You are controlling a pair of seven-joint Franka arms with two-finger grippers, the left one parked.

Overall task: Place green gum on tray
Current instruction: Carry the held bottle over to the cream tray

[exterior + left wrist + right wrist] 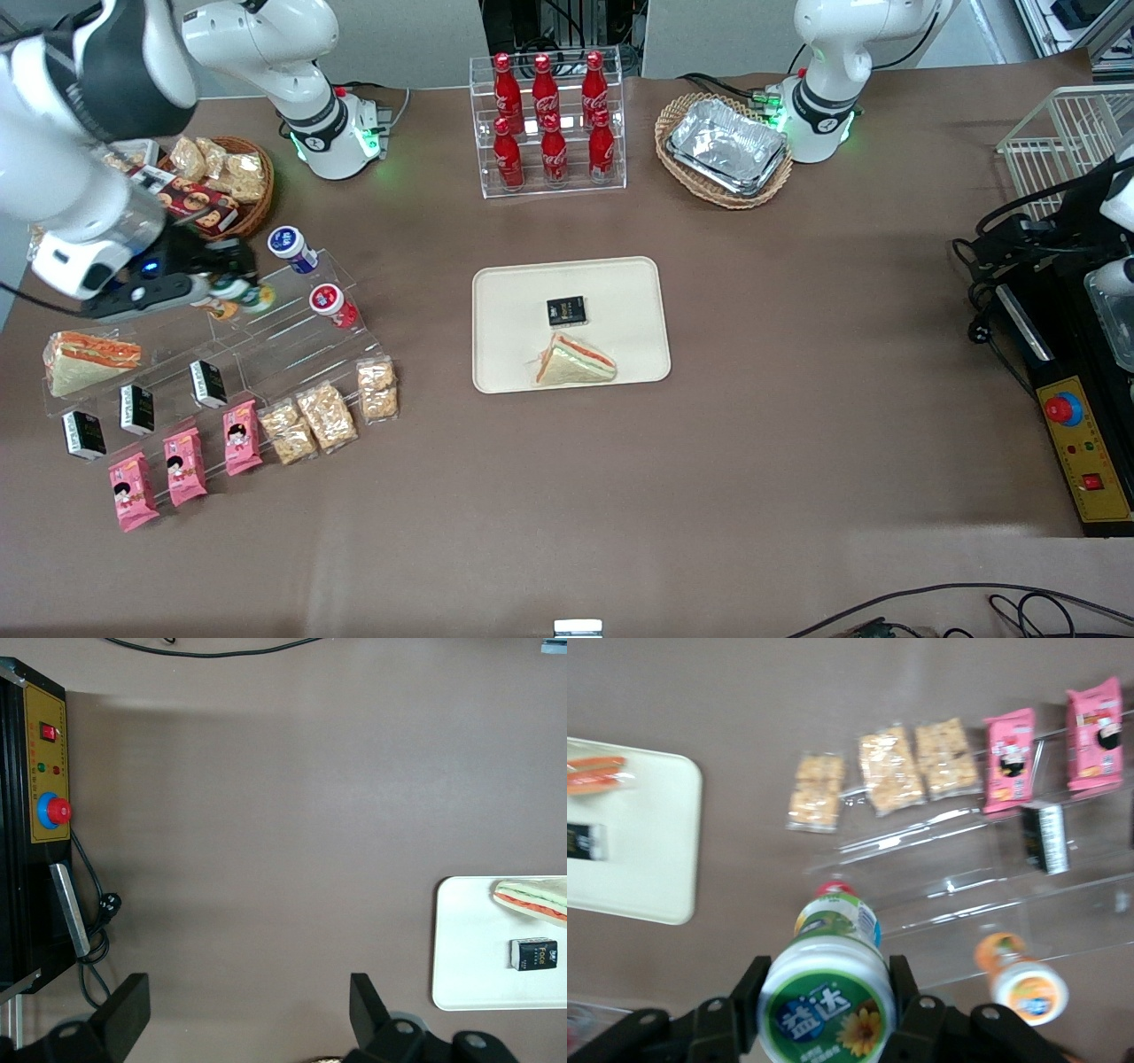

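My right gripper [826,992] is shut on the green gum [826,1005], a small bottle with a green-rimmed white lid and a yellow-green body. Its fingers [754,985] press the lid from both sides. In the front view the gripper [229,296] holds the gum [244,297] over the clear stepped stand [292,341] at the working arm's end of the table. The cream-beige tray [514,301] lies at the table's middle and holds a sandwich [574,361] and a small black packet [566,311]. The tray also shows in the right wrist view [647,859] and the left wrist view [469,948].
An orange-lidded bottle [1023,985] lies on the stand beside the gum. A red-lidded bottle [332,304] and a blue-lidded bottle [291,248] are close by. Snack packs [326,412], pink packets [186,465] and black boxes [137,408] fill the stand's lower steps. Cola bottles [549,115] stand farther back.
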